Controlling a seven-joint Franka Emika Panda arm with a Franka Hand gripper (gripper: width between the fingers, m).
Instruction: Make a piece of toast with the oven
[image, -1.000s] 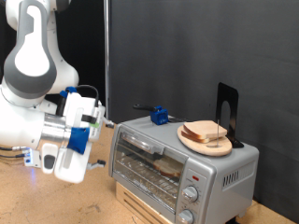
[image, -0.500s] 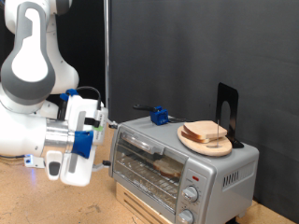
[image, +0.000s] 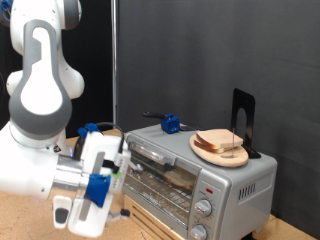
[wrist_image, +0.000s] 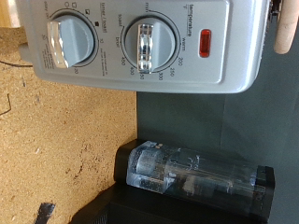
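Before me the oven (image: 200, 175) shows brushed silver metal with a glossy glass door, its knobs (wrist_image: 149, 42) shiny chrome-like, while my tabletop (wrist_image: 56, 149) looks like rough, matt particle board.

Wooden crate below the boxy silver-grey toaster oven (image: 195, 175) (white-and-blue gripper (image: 110, 195) just beside its door), top crowded by round wooden plate (image: 222, 152).

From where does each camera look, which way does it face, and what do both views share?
Exterior: off the arm, facing the oven front at an angle; arm and gripper at its left.
Wrist: on the hand, close to the oven's knobs; a clear-and-black appliance on the table shows.
Shared: knobs and red light.
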